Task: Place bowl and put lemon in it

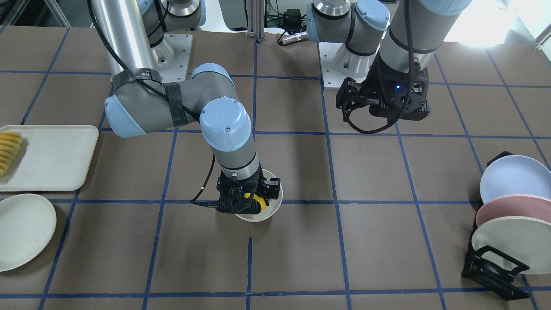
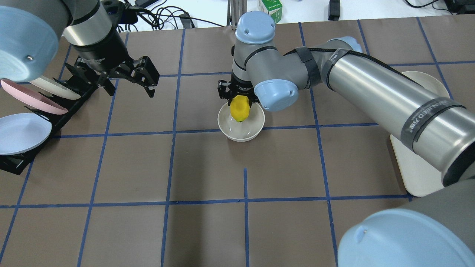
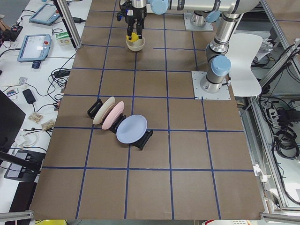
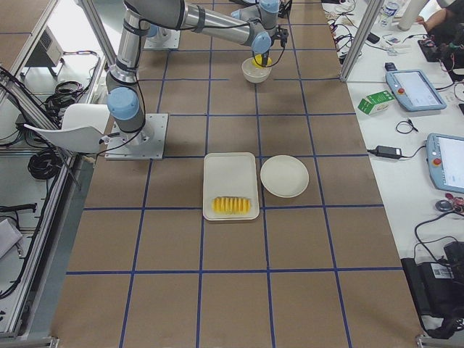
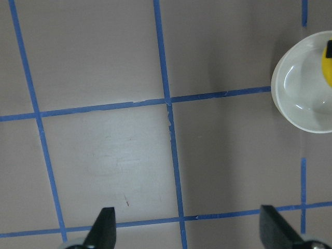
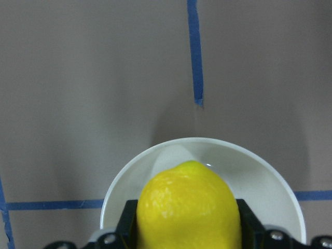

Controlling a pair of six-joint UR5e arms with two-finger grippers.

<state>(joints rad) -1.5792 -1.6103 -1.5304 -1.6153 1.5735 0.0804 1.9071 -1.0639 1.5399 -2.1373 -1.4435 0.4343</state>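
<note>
The off-white bowl (image 2: 241, 126) stands upright on the brown table near its middle; it also shows in the front view (image 1: 267, 211), the left wrist view (image 5: 301, 88) and the right wrist view (image 6: 207, 161). My right gripper (image 2: 240, 102) is shut on the yellow lemon (image 2: 240, 108) and holds it just above the bowl's far rim, tip pointing down into the bowl. The lemon also shows in the right wrist view (image 6: 189, 207) and the front view (image 1: 258, 202). My left gripper (image 2: 128, 81) is open and empty, hovering well to the left of the bowl.
A black rack with a white, a pink and a blue plate (image 2: 22, 131) stands at the left edge. A cream tray (image 1: 47, 157) with sliced yellow-orange fruit (image 1: 8, 150) and a flat cream plate (image 1: 21, 230) lie on my right side.
</note>
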